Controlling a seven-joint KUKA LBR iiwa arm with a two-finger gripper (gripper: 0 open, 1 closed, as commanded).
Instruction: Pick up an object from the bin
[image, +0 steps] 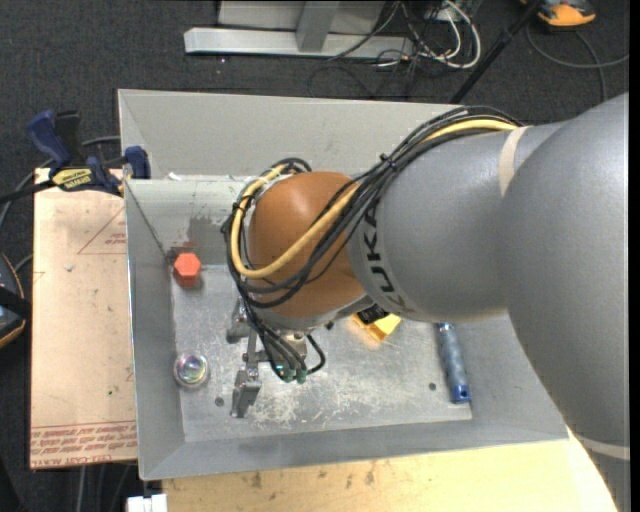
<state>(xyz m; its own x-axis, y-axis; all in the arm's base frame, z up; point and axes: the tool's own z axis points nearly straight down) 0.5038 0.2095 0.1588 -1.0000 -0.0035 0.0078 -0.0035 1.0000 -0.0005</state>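
Gripper (245, 388) sits low in the bin (340, 405) at lower left, just beside a shiny round piece (190, 370); we can't tell if it's apart or together, so we'd centre over the piece before closing.

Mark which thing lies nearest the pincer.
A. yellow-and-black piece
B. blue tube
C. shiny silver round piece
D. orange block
C: the shiny silver round piece sits just left of the pincer in the view; the orange block, yellow-and-black piece and blue tube lie farther off.
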